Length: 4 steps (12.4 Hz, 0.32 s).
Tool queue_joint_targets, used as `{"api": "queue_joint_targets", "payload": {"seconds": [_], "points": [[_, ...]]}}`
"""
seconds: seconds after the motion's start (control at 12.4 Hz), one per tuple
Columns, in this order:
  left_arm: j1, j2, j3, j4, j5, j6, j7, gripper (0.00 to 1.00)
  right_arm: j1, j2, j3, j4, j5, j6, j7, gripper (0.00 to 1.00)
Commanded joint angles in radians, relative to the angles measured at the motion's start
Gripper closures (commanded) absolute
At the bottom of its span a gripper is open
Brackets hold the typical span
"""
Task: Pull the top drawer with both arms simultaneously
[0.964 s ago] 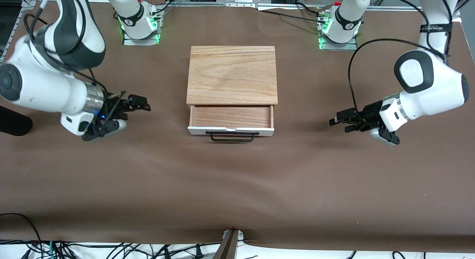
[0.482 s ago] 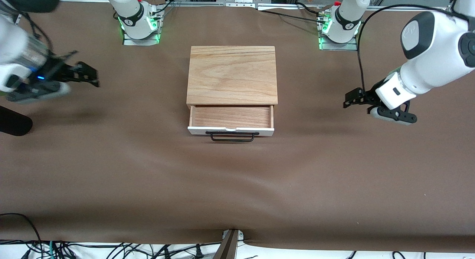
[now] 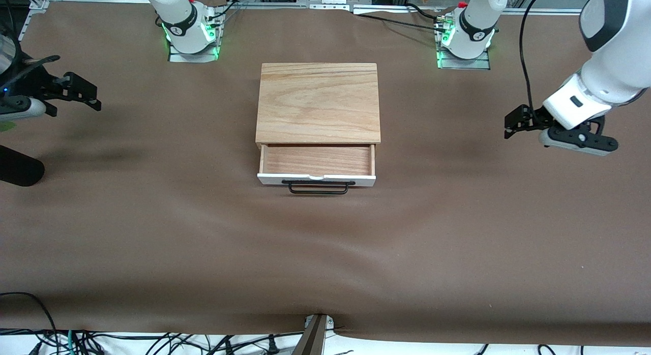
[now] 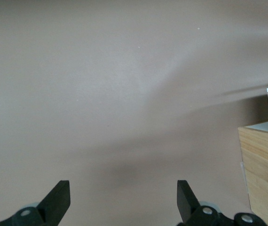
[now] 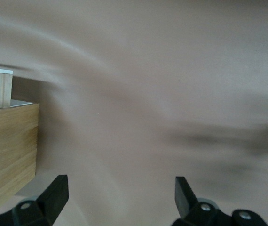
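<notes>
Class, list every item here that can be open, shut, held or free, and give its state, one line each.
Top drawer: pulled partly out, nothing inside, handle free.
Left gripper: open, holding nothing, over the table toward the left arm's end.
Right gripper: open, holding nothing, over the table toward the right arm's end.
</notes>
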<state>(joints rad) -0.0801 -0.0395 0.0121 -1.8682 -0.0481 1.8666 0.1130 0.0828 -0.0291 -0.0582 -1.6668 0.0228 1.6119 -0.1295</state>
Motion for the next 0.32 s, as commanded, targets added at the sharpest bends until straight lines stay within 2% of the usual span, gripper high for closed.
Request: {"api": "queue_joint_targets", "payload": {"seconds": [0.0, 0.24], "points": [[0.023, -0.043, -0.012, 0.007, 0.025, -0.053, 0.005, 0.0, -0.005, -0.005, 0.009, 0.002, -0.018, 0.002, 0.008, 0.0], [0.033, -0.056, -0.029, 0.075, 0.028, -0.202, -0.148, 0.0, -0.003, -0.005, 0.009, 0.002, -0.023, 0.002, 0.01, 0.0]]}}
